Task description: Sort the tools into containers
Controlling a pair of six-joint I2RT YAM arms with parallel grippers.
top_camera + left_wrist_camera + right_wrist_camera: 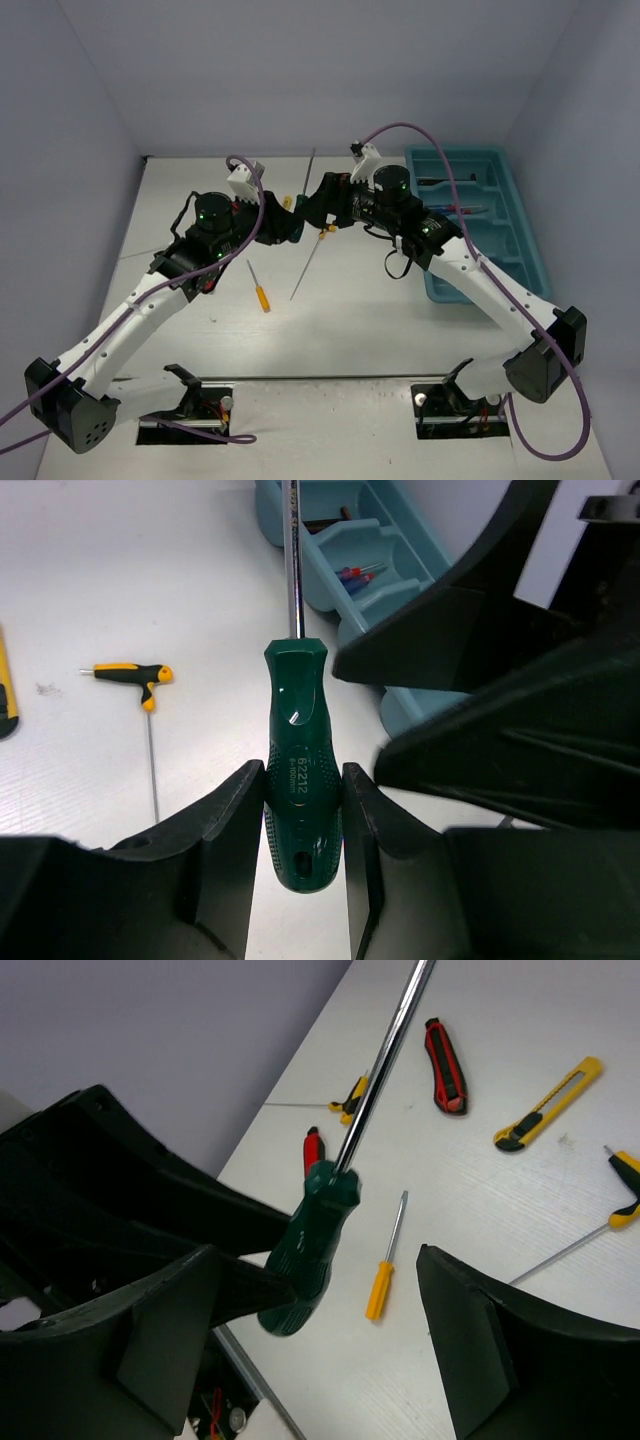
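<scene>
My left gripper [303, 777] is shut on the handle of a green screwdriver [296, 720] and holds it above the table, the long steel shaft pointing toward the back wall. My right gripper [315, 1260] is open, and its fingers stand on either side of the same green screwdriver [310, 1250] without touching it. In the top view both grippers meet at the table's middle, left [292, 228] and right [318, 205]. The tray [500, 152] lies at the right, with a few tools in its compartments.
On the table lie a yellow screwdriver [385, 1270], a red utility knife [445, 1065], a yellow utility knife [548, 1105], a small red screwdriver [312, 1150] and two yellow T-handle keys [625, 1185] [350, 1095]. The yellow screwdriver [259, 287] lies below the left gripper.
</scene>
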